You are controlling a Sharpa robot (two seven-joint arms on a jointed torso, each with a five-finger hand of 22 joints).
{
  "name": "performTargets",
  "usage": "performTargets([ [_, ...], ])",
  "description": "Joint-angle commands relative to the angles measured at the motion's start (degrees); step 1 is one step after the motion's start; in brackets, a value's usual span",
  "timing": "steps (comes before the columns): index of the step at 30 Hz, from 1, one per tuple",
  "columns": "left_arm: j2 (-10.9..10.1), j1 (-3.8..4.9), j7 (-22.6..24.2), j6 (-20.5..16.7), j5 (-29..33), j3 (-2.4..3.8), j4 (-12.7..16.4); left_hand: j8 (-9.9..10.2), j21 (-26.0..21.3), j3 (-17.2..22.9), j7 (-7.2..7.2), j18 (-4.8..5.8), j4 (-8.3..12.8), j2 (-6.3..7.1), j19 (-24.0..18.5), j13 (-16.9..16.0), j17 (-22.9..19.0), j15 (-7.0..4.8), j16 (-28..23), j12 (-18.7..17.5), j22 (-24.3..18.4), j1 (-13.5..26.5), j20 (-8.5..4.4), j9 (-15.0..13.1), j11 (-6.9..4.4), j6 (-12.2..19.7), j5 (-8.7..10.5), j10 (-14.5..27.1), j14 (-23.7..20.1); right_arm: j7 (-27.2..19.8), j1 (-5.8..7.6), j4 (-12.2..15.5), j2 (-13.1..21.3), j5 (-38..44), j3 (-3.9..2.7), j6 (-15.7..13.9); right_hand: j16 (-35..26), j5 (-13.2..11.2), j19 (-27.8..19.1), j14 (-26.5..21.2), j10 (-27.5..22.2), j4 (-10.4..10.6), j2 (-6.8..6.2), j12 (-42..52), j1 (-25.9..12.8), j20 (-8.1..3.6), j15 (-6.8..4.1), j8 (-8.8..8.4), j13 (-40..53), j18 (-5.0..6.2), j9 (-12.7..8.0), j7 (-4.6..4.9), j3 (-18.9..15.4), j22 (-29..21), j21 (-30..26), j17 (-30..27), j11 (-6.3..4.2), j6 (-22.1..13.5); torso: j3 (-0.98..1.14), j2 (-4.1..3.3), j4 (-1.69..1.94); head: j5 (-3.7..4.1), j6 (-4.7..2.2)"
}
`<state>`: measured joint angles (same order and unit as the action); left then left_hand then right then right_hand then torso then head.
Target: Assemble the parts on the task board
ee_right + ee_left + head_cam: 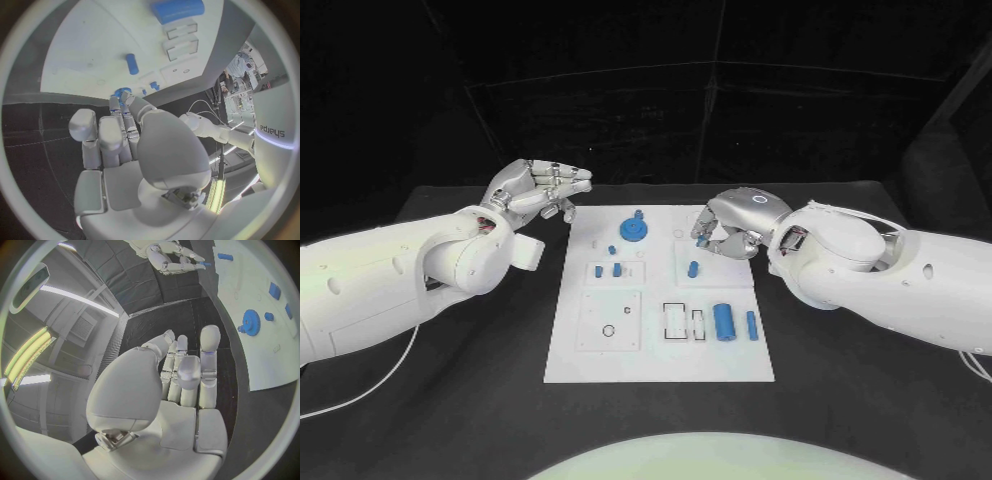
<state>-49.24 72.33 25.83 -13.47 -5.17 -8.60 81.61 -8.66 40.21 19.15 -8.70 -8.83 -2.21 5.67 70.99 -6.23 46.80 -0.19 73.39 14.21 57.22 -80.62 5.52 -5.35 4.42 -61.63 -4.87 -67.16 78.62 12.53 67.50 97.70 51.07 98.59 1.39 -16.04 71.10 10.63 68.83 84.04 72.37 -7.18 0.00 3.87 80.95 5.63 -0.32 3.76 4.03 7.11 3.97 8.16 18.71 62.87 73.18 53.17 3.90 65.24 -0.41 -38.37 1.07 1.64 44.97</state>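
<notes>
Meanwhile the right hand (720,226) pinches a small blue part (701,241) over the task board (661,360) far right corner, and the left hand (538,190) hovers beyond its left corner, fingers loosely curled and empty.

A black table (473,400) lies under the work area, with a thin white cable (365,395) trailing across its near-left part.
</notes>
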Motion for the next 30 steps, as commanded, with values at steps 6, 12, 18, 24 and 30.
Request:
performTargets([
  [6, 0.15, 0.07, 0.23, 0.59, 0.23, 0.04, 0.24, -0.31, -0.28, 0.32, 0.0, -0.91, 0.07, -0.15, -0.4, -0.08, -0.1, -0.03, -0.28, 0.26, -0.1, -0.37, 0.17, 0.09, -0.03, 0.5, -0.05, 0.55, -0.43, -0.34, 0.38, 3.49, -1.59, -1.32, -0.29, -1.79, 0.28, -0.14, 0.29, 0.78, 0.36, 0.13, -0.3, -0.09, -0.21, 0.09, -0.29, 0.17, 0.01, -0.7, 0.04, 0.08, 0.36, 0.05, 0.24, 0.05, 0.1, 0.5, -0.08, -0.08, 0.07, -1.48, 0.31],
  [12, 0.46, 0.07, 0.28, 0.61, 0.23, 0.04, 0.21, -0.31, -0.28, 0.32, 0.0, -0.91, 0.07, -0.15, -0.4, -0.08, -0.1, -0.03, -0.28, 0.26, -0.1, -0.37, 0.17, 0.09, -0.03, 0.5, -0.05, 0.55, -0.43, -1.27, 0.37, 2.45, -5.35, -2.14, -0.25, -0.81, 0.34, -0.08, 0.4, 0.79, 0.37, 0.15, -0.36, -0.09, -0.26, 0.09, -0.29, 0.16, 0.01, -0.73, 0.04, 0.1, 0.58, 0.19, 0.33, 0.07, 0.1, 0.51, -0.11, -0.1, 0.04, -3.36, 0.59],
  [18, 0.77, 0.08, 0.35, 0.58, 0.23, 0.04, 0.25, -0.31, -0.28, 0.32, 0.0, -0.91, 0.07, -0.15, -0.4, -0.08, -0.1, -0.03, -0.28, 0.26, -0.1, -0.37, 0.17, 0.09, -0.03, 0.5, -0.05, 0.55, -0.43, -2.75, -0.26, -0.19, -9.47, -2.36, 0.59, 0.31, 0.34, -0.02, 0.46, 0.76, 0.26, 0.26, -0.65, -0.14, -0.56, 0.1, -0.25, 0.08, -0.01, -0.76, 0.01, 0.18, 0.9, 0.27, 0.41, -0.11, 0.17, 0.37, -0.09, -0.1, 0.05, -5.15, 1.39],
  [24, 0.8, 0.12, 0.33, 0.5, 0.23, 0.05, 0.24, -0.32, -0.36, 0.38, -0.03, -0.9, 0.1, -0.19, -0.41, -0.1, -0.15, 0.0, -0.32, 0.27, -0.14, -0.39, 0.18, 0.1, 0.0, 0.55, -0.06, 0.61, -0.45, -3.98, -1.27, -2.4, -12.32, -2.41, 2.68, 1.45, 0.35, 0.05, 0.67, 0.74, 0.16, 0.29, -0.77, -0.17, -0.66, 0.12, -0.22, 0.03, -0.02, -0.82, -0.01, 0.21, 1.13, 0.55, 0.59, -0.19, 0.21, 0.24, -0.07, -0.07, 0.01, -6.04, 2.09],
  [30, 0.81, 0.14, 0.34, 0.5, 0.23, 0.05, 0.2, -0.32, -0.36, 0.38, -0.03, -0.9, 0.1, -0.19, -0.41, -0.1, -0.15, 0.0, -0.32, 0.27, -0.14, -0.39, 0.18, 0.1, 0.0, 0.55, -0.06, 0.61, -0.45, -4.67, -2.54, -3.19, -13.64, -1.96, 3.51, 2.47, 0.3, 0.12, 0.74, 0.68, 0.0, 0.31, -0.91, -0.21, -0.77, 0.14, -0.18, -0.04, -0.04, -0.84, -0.05, 0.28, 1.48, 0.63, 0.67, -0.42, 0.27, 0.04, -0.05, -0.03, 0.02, -6.69, 2.32],
])
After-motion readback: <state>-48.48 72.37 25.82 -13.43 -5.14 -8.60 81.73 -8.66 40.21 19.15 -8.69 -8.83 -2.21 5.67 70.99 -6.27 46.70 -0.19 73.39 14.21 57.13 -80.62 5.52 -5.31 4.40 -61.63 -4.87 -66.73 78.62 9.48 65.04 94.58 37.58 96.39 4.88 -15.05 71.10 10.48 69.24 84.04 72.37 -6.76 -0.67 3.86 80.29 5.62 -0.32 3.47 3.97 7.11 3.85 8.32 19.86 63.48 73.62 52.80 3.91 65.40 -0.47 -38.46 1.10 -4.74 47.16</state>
